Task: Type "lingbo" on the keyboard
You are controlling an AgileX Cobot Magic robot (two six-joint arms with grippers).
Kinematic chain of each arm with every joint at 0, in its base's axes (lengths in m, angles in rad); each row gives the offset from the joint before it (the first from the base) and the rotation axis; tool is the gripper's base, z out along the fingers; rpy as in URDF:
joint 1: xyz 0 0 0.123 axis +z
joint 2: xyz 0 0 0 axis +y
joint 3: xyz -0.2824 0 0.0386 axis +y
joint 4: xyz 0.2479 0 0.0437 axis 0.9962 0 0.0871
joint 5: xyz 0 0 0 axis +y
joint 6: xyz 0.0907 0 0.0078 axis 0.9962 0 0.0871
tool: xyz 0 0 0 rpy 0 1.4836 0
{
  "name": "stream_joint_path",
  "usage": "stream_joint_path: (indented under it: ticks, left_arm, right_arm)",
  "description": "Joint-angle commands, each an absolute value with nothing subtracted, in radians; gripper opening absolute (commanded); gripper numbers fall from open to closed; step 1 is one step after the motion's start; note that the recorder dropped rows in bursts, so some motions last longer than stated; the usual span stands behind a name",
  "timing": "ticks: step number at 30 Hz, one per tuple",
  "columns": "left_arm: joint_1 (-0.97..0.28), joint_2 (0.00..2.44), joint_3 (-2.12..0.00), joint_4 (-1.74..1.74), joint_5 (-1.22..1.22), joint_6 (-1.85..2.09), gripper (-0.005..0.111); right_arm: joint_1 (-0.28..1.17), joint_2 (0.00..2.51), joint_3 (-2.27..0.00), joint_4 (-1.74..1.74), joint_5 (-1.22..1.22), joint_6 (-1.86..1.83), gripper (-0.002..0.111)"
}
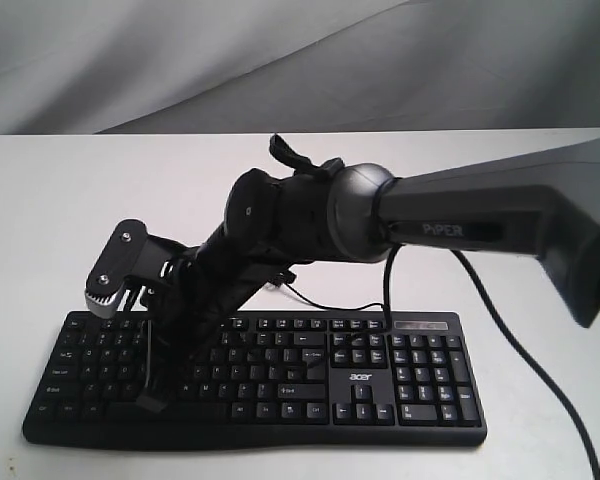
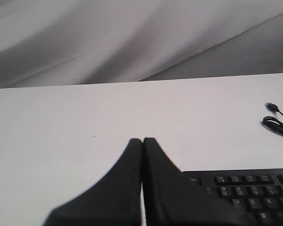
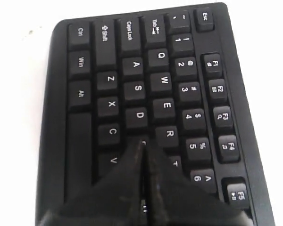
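Right gripper (image 1: 151,398) sits at lower left of the exterior frame, fingers pressed together and empty, tips over the letter keys of the keyboard (image 1: 360,378) near D, R and C, contact not confirmed. Its arm rises from there to the right edge. Left gripper (image 2: 142,140), seen only in its wrist view, is likewise closed and empty above the white table (image 1: 50,200) beside the keyboard's Esc corner; the keyboard fills the lower right corner, and grey cloth (image 1: 180,60) fills the top.
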State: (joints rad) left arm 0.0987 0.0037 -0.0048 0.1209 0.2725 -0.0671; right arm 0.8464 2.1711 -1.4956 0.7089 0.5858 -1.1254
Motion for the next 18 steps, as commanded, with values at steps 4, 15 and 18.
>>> stream_joint_path:
  ticks: [4,15,18]
  left_arm:
    - [0.100,0.000,0.000,0.117,0.266,-0.069,0.001]
    - [0.100,0.000,0.000,0.117,0.266,-0.069,0.001]
    - [0.100,0.000,0.000,0.117,0.266,-0.069,0.001]
  right_arm:
    - [0.847,2.206,-1.521,0.715,0.610,-1.118,0.000]
    - [0.847,2.206,-1.521,0.709,0.613,-1.113,0.000]
    - [0.847,2.206,-1.521,0.706,0.613,-1.113,0.000]
